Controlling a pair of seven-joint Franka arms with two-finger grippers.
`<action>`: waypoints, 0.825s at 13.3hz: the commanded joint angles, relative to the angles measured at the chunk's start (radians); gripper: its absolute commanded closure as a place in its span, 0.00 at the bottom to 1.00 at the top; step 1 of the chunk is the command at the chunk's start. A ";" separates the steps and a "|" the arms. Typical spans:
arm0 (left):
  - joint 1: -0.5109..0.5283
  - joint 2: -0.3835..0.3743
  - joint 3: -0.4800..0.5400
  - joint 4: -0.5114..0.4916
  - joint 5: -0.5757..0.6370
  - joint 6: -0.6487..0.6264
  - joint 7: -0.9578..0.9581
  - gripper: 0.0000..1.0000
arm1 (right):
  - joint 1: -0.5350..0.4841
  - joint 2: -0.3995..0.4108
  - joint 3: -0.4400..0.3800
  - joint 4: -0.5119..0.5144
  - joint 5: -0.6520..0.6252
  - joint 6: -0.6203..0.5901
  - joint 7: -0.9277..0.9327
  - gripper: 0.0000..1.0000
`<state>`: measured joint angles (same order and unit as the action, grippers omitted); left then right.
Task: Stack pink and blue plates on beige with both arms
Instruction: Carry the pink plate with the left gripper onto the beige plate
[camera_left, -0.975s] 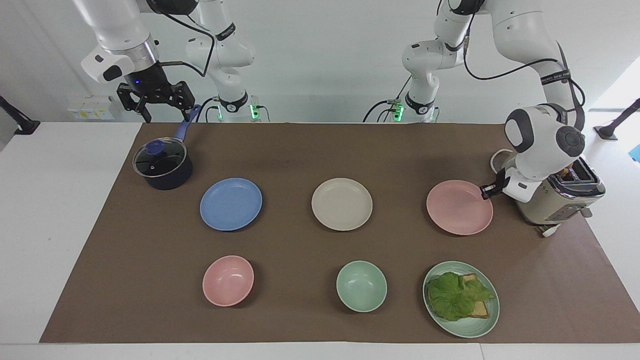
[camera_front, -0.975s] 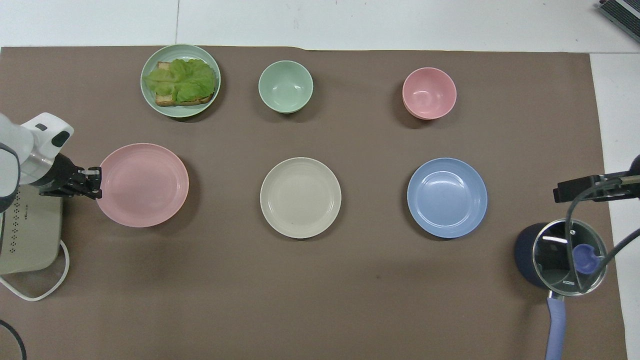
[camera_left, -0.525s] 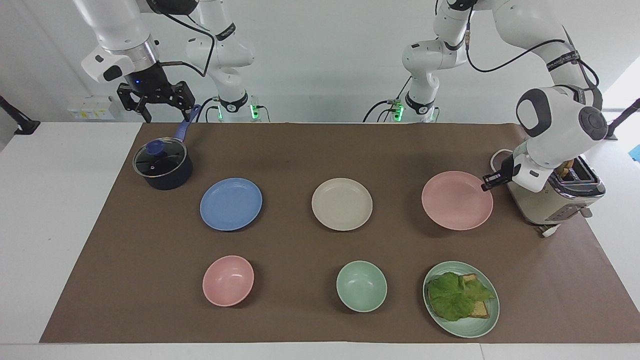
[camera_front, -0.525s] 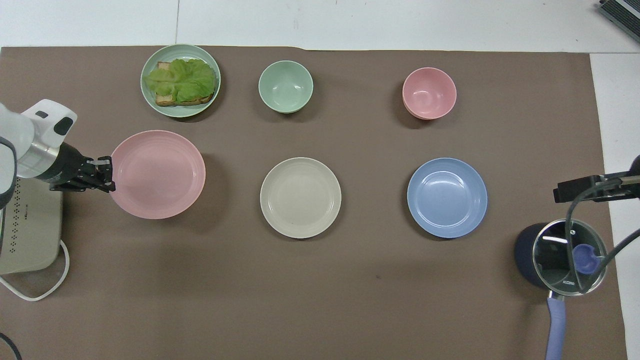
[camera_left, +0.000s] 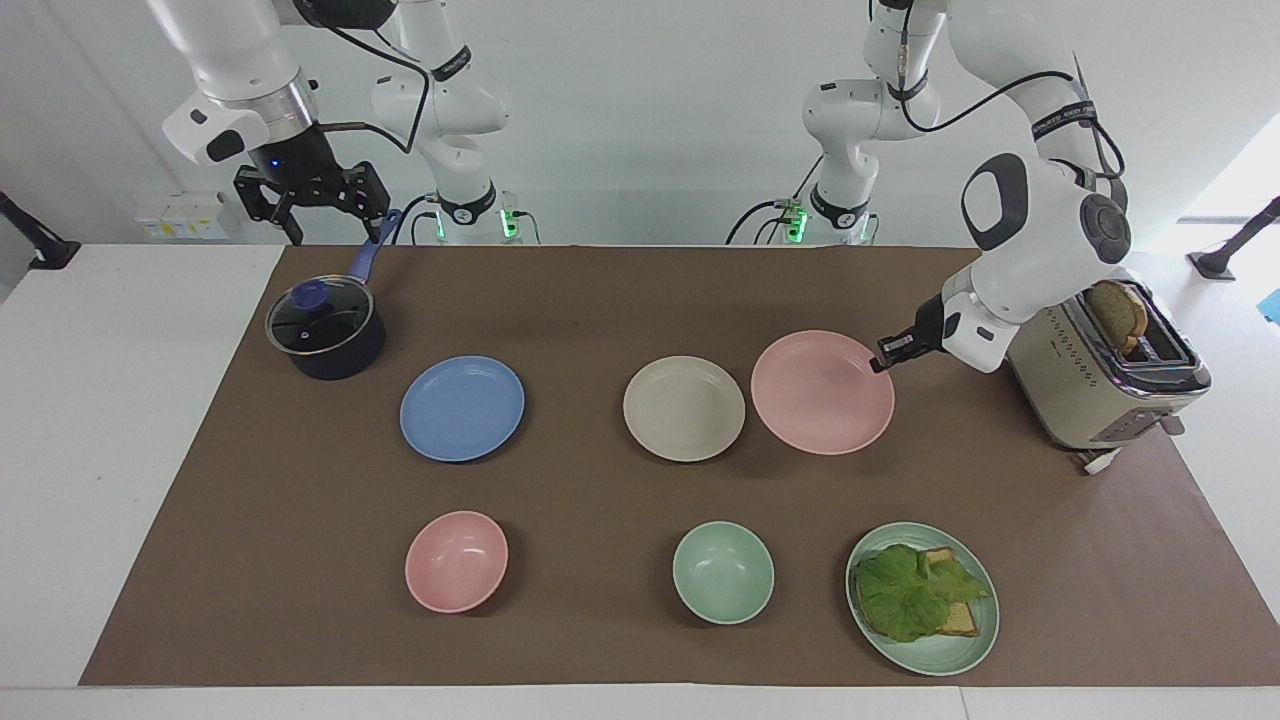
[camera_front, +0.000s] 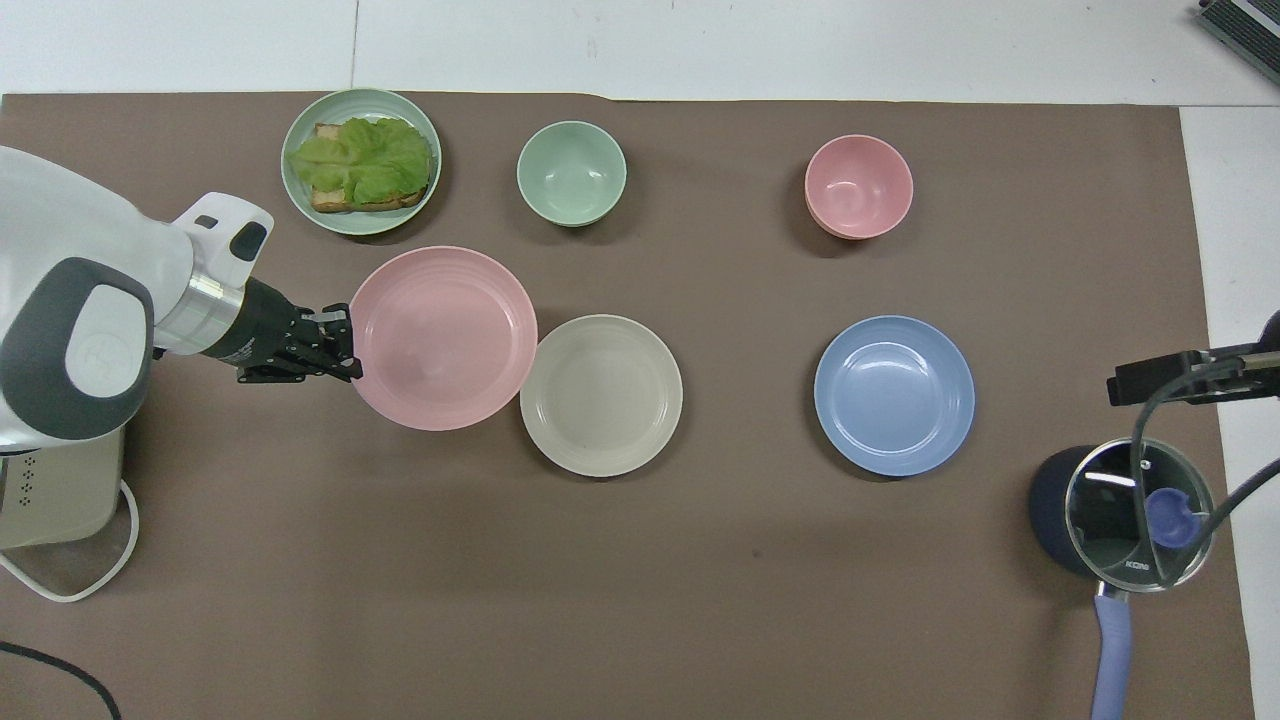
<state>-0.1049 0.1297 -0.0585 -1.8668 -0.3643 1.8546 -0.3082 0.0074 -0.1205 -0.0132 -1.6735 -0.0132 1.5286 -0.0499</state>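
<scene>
Beside beige plate (camera_left: 684, 408), left fingers (camera_left: 886, 352) clamping raised pink plate (camera_left: 822, 392), right fingers (camera_left: 312, 200) wide.

Toaster (camera_front: 55, 495) half under the left arm's white casing and cut at the overhead frame edge, saucepan (camera_front: 1120, 515) handle clipped at the bottom edge, bread slices on the green plate (camera_left: 925, 655) mostly under lettuce (camera_left: 910, 590), beige plate (camera_left: 684, 408) rim partly overlapped by the pink plate (camera_left: 822, 392).
</scene>
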 joint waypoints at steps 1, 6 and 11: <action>-0.088 -0.061 0.017 -0.089 -0.050 0.104 -0.047 1.00 | -0.009 -0.025 0.001 -0.031 0.024 0.022 -0.016 0.00; -0.222 -0.053 0.017 -0.158 -0.050 0.217 -0.143 1.00 | -0.007 -0.025 0.001 -0.031 0.024 0.022 -0.016 0.00; -0.312 -0.010 0.017 -0.236 -0.050 0.365 -0.172 1.00 | -0.007 -0.025 0.001 -0.031 0.024 0.022 -0.016 0.00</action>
<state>-0.3762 0.1121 -0.0599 -2.0692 -0.3954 2.1674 -0.4736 0.0074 -0.1205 -0.0132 -1.6735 -0.0132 1.5286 -0.0498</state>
